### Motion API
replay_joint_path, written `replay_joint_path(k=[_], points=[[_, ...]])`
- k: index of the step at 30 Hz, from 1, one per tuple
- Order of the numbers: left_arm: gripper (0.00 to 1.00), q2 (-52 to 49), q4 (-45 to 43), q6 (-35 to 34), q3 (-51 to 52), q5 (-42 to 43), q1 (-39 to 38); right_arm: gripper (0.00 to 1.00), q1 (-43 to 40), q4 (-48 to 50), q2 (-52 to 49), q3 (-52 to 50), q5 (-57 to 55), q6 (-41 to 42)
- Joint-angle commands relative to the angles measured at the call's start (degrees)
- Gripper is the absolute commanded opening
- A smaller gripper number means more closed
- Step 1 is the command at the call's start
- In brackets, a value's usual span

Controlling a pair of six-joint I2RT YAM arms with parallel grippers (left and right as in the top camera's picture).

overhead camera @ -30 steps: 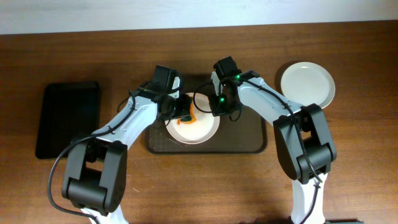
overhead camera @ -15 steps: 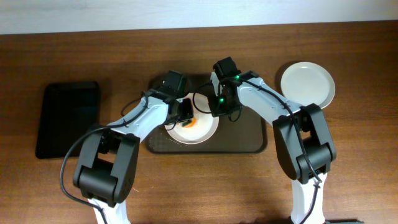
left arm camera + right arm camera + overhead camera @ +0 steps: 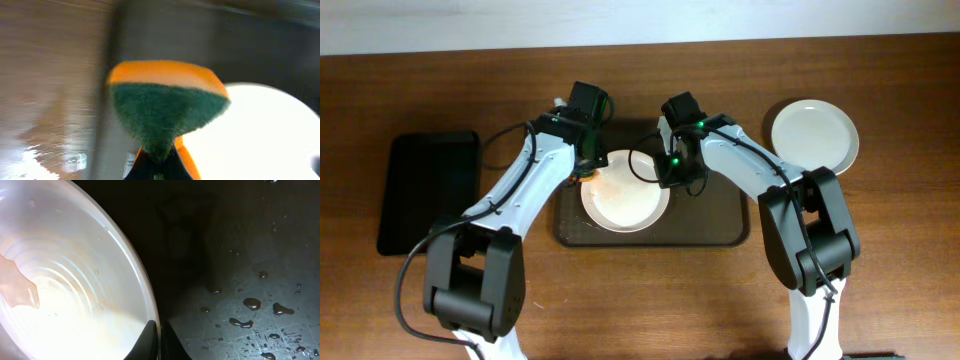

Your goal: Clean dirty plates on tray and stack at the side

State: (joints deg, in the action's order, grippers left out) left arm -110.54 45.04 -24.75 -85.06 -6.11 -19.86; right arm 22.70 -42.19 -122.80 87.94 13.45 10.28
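Note:
One white plate (image 3: 628,198) lies on the dark brown tray (image 3: 720,225), left of its middle. My right gripper (image 3: 667,172) is shut on that plate's right rim; the right wrist view shows the fingers (image 3: 160,335) pinching the rim, with a faint orange film on the plate (image 3: 65,280). My left gripper (image 3: 586,166) is shut on an orange and green sponge (image 3: 165,105) at the plate's upper left edge, over the tray's rim (image 3: 200,40). Another white plate (image 3: 814,135) lies on the table at the right. No third plate shows apart.
A smaller glossy black tray (image 3: 428,190) lies on the table at the far left. Water drops sit on the brown tray's textured surface (image 3: 250,305) to the right of the held plate.
My left gripper has drawn the sponge from the plate's middle back to its upper left edge. The orange smear still shows faintly in the overhead view. My right gripper has not moved.

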Motion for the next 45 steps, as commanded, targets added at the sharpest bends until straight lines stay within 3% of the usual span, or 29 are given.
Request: replay_joint_path(k=[1,11,14,17,20,23,26,30,34,36,42,45], points=[[0.0,0.6,-3.5,8.6,1.2,18.9,-1.4,0.04,-0.2,-0.4,-0.4,-0.6,-2.7,-0.3],[0.0,-12.0,-4.5,7.5,2.3,15.1,-1.4,0.04,-0.2,-0.5,-0.4,-0.6,-2.7,-0.3],[0.0,-12.3,-1.4,7.5,2.4,0.8,-0.6,0.04,-0.2,-0.5,-0.4,-0.6,-2.7,-0.3],[0.0,-12.1,5.9,7.4,1.5,-24.3,-0.1,0.04,-0.2,-0.4,-0.4,-0.6,-2.7,-0.3],[0.0,-11.8,13.2,0.1,-1.7,-36.2,-0.1,0.04,-0.2,-0.5,-0.4,-0.6,-3.0,-0.3],[0.0,-9.3,22.4,-12.9,-6.9,-35.1,-0.1,0.04,-0.2,-0.6,0.3,-0.3,-3.1,1.2],[0.0,-2.3,21.4,-14.0,-7.5,-23.2,1.3,0.04,-0.3,-4.7,3.1,3.5,-7.6,1.1],[0.0,-1.3,11.7,6.3,-6.7,9.0,3.7,0.04,-0.2,-12.9,6.3,10.6,-21.7,1.1],[0.0,-2.4,9.4,6.9,-5.7,10.9,3.0,0.04,0.0,-22.2,9.1,18.9,-37.9,1.1],[0.0,-2.7,8.5,6.9,-4.1,10.9,3.0,0.04,1.6,-26.4,9.1,22.9,-52.4,0.9],[0.0,-2.9,6.6,6.8,-2.2,14.1,3.0,0.04,13.4,-27.7,9.1,24.2,-84.5,-4.5],[0.0,-2.9,6.4,6.8,-2.2,14.1,3.0,0.04,17.3,-27.7,9.1,24.2,-91.7,-4.5]])
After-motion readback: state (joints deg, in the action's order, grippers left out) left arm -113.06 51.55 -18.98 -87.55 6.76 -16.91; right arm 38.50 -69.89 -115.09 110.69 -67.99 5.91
